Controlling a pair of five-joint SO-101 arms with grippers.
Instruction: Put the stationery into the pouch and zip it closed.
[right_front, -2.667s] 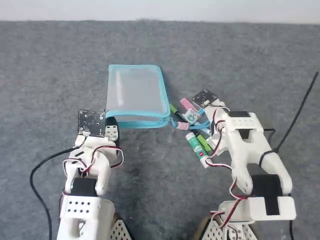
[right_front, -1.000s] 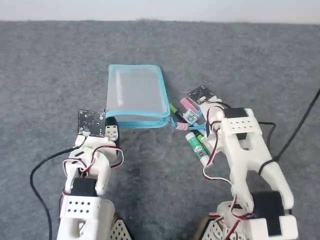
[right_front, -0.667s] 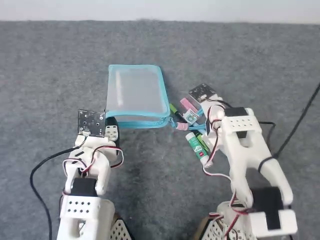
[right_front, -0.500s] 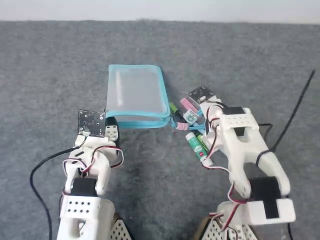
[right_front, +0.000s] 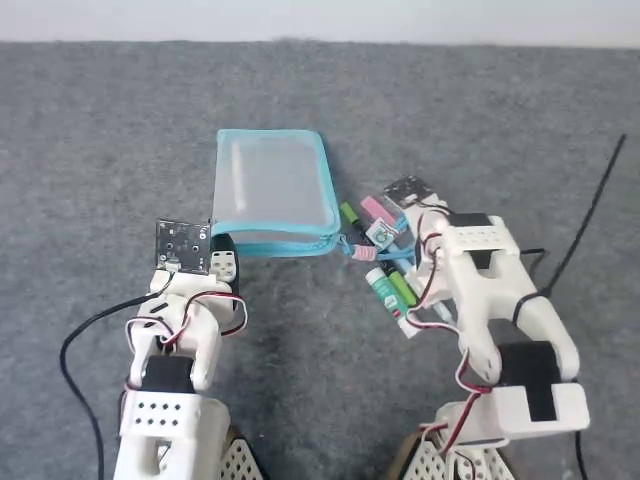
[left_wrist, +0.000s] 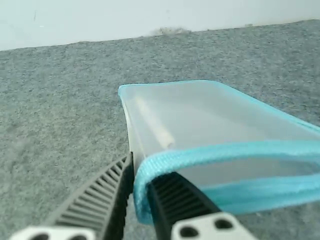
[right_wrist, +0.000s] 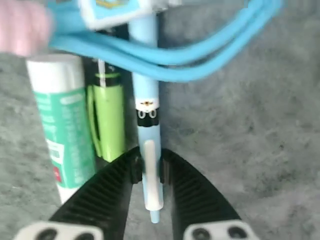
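We see the pouch (right_front: 272, 195) lying upper centre-left in the high view, our left gripper (left_wrist: 140, 195) pinching its near teal edge. Right of it, our right gripper (right_wrist: 147, 167) is clamped on the light blue pen (right_wrist: 145, 100), seemingly beside the glue stick (right_front: 385, 290)

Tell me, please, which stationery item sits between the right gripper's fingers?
The light blue pen; the green marker and glue stick lie beside it, outside the right gripper.

The table (right_front: 480, 120) has a grey, felt-like surface. A clear pouch (right_front: 272, 190) with a blue edge lies on it with its near edge held up. Just beside the pouch lies a small heap of stationery: a green-and-white glue stick (right_front: 385, 292), a green marker (right_front: 402, 290), a light blue pen (right_wrist: 145, 100).
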